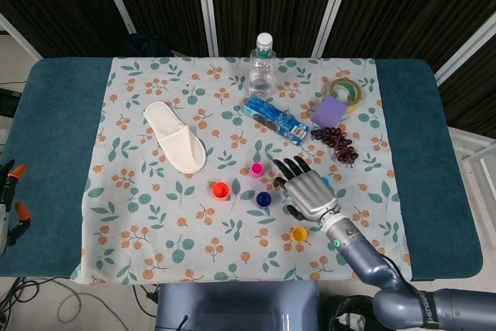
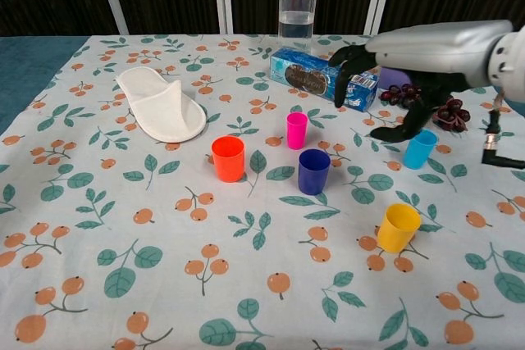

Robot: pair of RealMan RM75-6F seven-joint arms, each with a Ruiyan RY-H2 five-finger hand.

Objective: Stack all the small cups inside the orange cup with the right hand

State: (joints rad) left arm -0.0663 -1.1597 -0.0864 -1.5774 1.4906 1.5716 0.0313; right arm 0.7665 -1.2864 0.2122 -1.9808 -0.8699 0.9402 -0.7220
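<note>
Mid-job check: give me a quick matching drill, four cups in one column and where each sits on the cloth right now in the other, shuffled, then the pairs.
Column 1
1. orange cup
2. pink cup
3. yellow cup
4. light blue cup

Column 2
A. nearest the table's front edge
B. close under the right hand
C. furthest left of the cups, nearest the slipper
D. just behind the dark blue cup

Pairs: 1-C, 2-D, 3-A, 4-B

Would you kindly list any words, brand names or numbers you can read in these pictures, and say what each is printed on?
No text can be read in either view.
Blue box: it carries printing and a white patch, too blurred to read.
Water bottle: no label is visible.
Cups, slipper and tablecloth: no lettering.
</note>
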